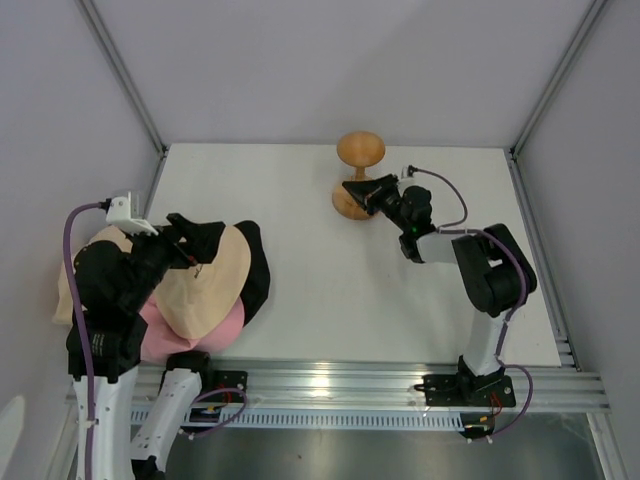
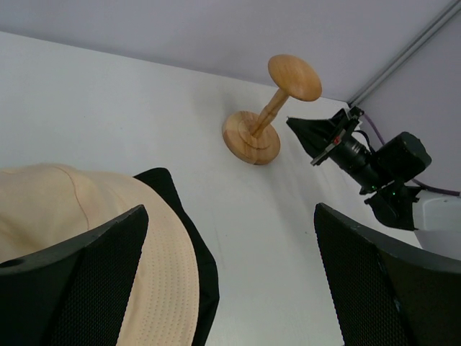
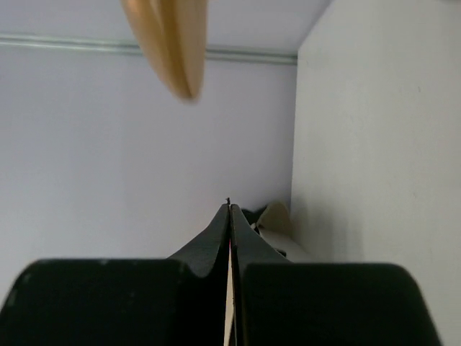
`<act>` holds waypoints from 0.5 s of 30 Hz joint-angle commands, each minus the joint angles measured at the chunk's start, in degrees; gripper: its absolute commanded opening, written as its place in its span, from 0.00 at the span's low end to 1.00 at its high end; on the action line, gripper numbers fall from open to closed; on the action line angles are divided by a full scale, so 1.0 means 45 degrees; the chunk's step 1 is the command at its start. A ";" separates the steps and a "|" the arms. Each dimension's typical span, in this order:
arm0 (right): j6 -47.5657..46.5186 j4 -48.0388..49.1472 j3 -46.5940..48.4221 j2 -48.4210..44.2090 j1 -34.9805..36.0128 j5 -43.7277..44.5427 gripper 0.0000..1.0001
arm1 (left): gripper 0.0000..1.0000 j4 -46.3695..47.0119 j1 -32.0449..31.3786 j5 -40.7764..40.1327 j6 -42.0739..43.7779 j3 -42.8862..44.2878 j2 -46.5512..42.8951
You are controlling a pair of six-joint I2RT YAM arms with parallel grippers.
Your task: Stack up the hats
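Three hats lie piled at the table's left edge. The cream-beige hat [image 1: 205, 280] is on top, over the black hat [image 1: 258, 270] and the pink hat [image 1: 165, 335]. My left gripper [image 1: 197, 243] hovers over the cream hat's far side, open and empty. In the left wrist view the cream brim [image 2: 108, 223] and the black hat [image 2: 202, 259] lie under the left finger [image 2: 79, 288], and the gripper [image 2: 230, 281] holds nothing. My right gripper [image 1: 366, 195] is shut and empty, tip beside the wooden stand. In its wrist view the gripper [image 3: 230, 216] points toward the distant hats [image 3: 274, 220].
A round-topped wooden stand [image 1: 356, 175] is at the back middle of the table, also in the left wrist view [image 2: 266, 119] and blurred at the top of the right wrist view [image 3: 169, 43]. Grey walls with metal corner posts [image 1: 120, 75] enclose the white table [image 1: 330, 290].
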 commanded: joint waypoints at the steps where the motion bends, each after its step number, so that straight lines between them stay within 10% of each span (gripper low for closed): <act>1: -0.0106 -0.0087 -0.1636 -0.1476 0.0530 -0.0015 0.00 | 1.00 0.0084 -0.0069 0.0605 -0.0449 -0.0320 -0.0469; 9: -0.1372 -0.1489 -0.4003 -0.4715 0.1195 0.0688 0.06 | 1.00 -0.0151 -0.0069 0.0937 -0.0663 -0.0595 -0.1115; 15: -0.3171 -0.4029 -0.3009 -0.5796 0.0319 0.0906 0.75 | 0.99 -0.0054 -0.0069 0.1074 -0.0566 -0.0478 -0.1077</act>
